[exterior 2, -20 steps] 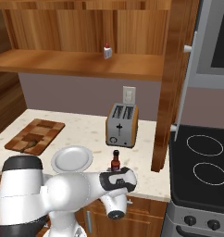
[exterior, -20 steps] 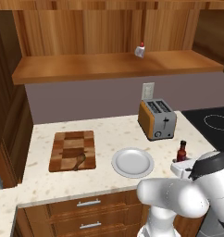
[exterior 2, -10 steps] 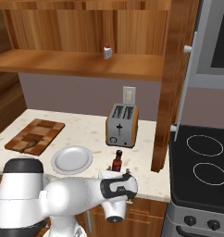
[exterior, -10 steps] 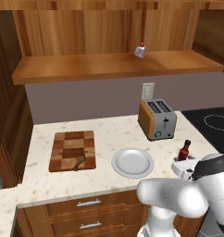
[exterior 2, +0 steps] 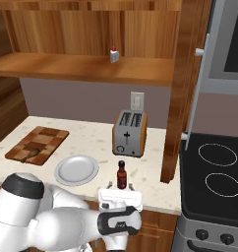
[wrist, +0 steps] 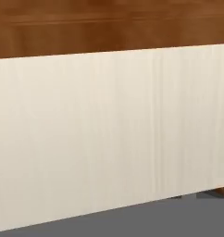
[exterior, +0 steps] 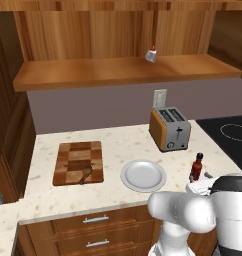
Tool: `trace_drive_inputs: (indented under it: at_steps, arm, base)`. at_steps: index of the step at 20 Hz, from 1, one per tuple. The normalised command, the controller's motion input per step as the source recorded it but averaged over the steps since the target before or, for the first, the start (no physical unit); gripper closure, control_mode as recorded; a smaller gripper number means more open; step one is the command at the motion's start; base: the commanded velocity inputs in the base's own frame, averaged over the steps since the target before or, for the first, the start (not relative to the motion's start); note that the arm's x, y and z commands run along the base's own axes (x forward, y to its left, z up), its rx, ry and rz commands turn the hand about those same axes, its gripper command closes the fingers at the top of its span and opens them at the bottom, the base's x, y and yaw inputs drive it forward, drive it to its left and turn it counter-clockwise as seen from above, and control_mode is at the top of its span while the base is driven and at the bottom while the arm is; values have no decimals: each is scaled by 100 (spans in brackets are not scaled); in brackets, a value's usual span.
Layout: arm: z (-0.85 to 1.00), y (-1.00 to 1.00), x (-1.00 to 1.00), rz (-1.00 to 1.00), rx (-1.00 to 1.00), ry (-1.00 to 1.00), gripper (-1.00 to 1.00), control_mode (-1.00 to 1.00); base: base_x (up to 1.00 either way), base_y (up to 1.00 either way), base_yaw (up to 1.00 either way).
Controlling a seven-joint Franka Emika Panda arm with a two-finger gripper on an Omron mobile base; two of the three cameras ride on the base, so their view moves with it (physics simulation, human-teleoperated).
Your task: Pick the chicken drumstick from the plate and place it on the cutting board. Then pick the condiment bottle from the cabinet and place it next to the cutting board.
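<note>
**Right base view: bottle set down, jaws spread**

Right base view puts the gripper (exterior 2: 120, 189) low at the counter's front edge, jaws spread wide apart and clamped on nothing, just in front of the condiment bottle (exterior 2: 122, 174). Upright on the counter (exterior 2: 91, 140), free of the fingers, probably just released there. Well apart from the cutting board (exterior: 78, 162), though, with the plate (exterior: 143, 175) lying between, so "next to" looks doubtful. Drumstick (exterior: 85, 174) resting on the board's near edge, first step apparently done. Toaster (exterior 2: 129, 133) behind the bottle, near. Up on the cabinet (exterior: 123, 70), a tiny white object with a red tip (exterior: 151, 54). Hand view facing the pale counter edge (wrist: 109, 134) close up
</note>
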Motion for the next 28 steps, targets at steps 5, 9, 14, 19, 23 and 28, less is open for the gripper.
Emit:
trace_drive_inputs:
  at_steps: [5, 9, 14, 19, 23, 28]
  arm:
    - [11, 28, -41, 3, 0, -16, -100, -100]
    - [50, 24, -34, 0, -2, -5, -100, -100]
    - [85, 16, -23, 0, -6, 0, -100, -100]
    - [88, 15, -17, 0, -7, 0, -100, -100]
    - [80, 18, -15, 0, -6, 0, -100, -100]
    - [75, 22, -10, 0, -7, -1, -100, -100]
  base:
    - [0, 0, 0]
    - [0, 0, 0]
    - [0, 0, 0]
    - [0, 0, 0]
    - [0, 0, 0]
    - [0, 0, 0]
